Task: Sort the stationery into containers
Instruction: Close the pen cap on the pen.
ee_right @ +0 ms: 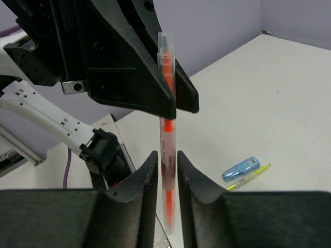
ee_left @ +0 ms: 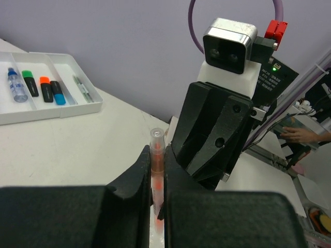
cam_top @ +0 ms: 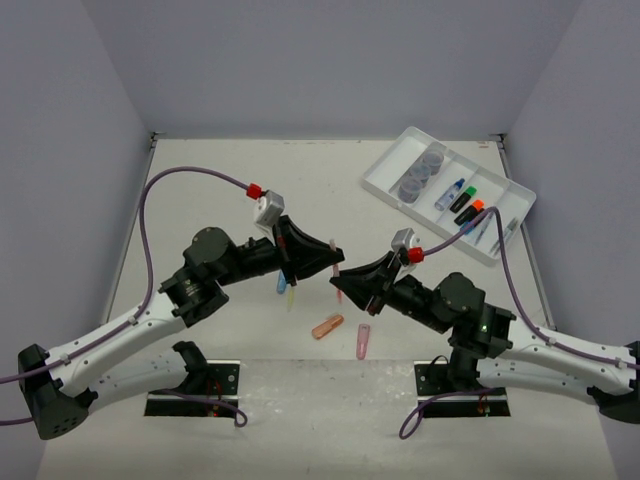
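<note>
My left gripper (cam_top: 334, 260) is shut on a thin red-orange pen (cam_top: 338, 272) and holds it upright above the table's middle. In the left wrist view the pen (ee_left: 156, 140) stands pinched between my left gripper's (ee_left: 157, 153) jaws. My right gripper (cam_top: 344, 289) faces it from the right. In the right wrist view its jaws stand on either side of the pen's (ee_right: 167, 129) lower part with thin gaps, so my right gripper (ee_right: 166, 156) is open. The white divided tray (cam_top: 375, 180) at the back right holds three grey-blue pots (cam_top: 420, 172) and highlighters (cam_top: 468, 210).
On the table below the grippers lie a blue capsule (cam_top: 282, 285), a thin yellow pen (cam_top: 291, 298), an orange capsule (cam_top: 327, 327) and a pink capsule (cam_top: 363, 341). The blue capsule (ee_right: 240, 168) also shows in the right wrist view. Grey walls enclose the table.
</note>
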Controlling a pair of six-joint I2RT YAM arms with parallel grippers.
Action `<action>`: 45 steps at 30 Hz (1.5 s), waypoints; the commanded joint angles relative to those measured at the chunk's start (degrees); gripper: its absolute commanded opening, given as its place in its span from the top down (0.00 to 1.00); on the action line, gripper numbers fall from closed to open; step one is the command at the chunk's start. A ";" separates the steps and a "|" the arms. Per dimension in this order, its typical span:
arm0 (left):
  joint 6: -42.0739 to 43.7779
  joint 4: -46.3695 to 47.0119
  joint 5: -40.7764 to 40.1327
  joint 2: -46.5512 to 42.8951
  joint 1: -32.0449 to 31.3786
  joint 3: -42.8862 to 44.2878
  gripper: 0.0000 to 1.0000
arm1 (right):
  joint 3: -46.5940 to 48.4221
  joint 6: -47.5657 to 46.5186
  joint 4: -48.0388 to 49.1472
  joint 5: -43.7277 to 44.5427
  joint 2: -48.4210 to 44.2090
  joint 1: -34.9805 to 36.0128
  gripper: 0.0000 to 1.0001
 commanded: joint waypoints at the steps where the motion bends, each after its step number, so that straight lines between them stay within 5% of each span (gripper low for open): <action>1: 2.31 2.16 3.66 -0.98 -0.15 0.69 1.00 | 3.15 1.38 4.20 -0.80 3.36 0.45 0.75; 7: 2.68 1.99 3.76 -1.86 -0.15 0.92 1.00 | 3.82 1.38 5.35 -2.26 4.88 0.48 0.76; 9: 2.77 2.07 3.77 -1.86 -0.15 1.00 1.00 | 4.43 1.03 5.01 -2.81 5.24 0.40 1.00; 10: 2.86 2.07 3.85 -1.86 -0.15 1.00 1.00 | 4.44 1.11 5.10 -2.91 5.24 0.40 1.00; 12: 3.20 1.99 3.80 -1.69 -0.24 1.13 0.92 | 4.31 0.90 5.36 -3.30 5.20 0.40 1.00; 16: 4.14 1.06 3.57 -1.60 -0.16 1.82 0.55 | 4.26 0.65 5.53 -3.52 5.43 0.40 1.00; 18: 4.64 0.23 2.51 -1.60 -0.17 2.50 0.44 | 4.33 0.37 5.47 -3.59 5.70 0.40 1.00; 22: 5.95 -2.25 0.66 -1.36 -0.21 5.14 0.37 | 4.08 0.30 5.48 -3.81 5.88 0.43 1.00; 31: 7.69 -6.10 -2.67 -0.66 -0.15 8.36 0.51 | 3.59 0.24 5.01 -3.75 4.80 0.40 1.00; 37: 7.17 -5.88 -2.13 -0.19 -0.24 8.65 0.70 | 3.69 0.06 5.01 -3.65 4.54 0.40 1.00; 42: 6.58 -5.42 -0.85 -0.18 -0.15 8.48 0.96 | 4.00 -0.20 5.00 -3.61 4.71 0.40 1.00; 45: 6.18 -5.31 0.61 0.22 -0.20 8.20 1.00 | 4.23 -0.57 5.09 -3.24 4.62 0.40 1.00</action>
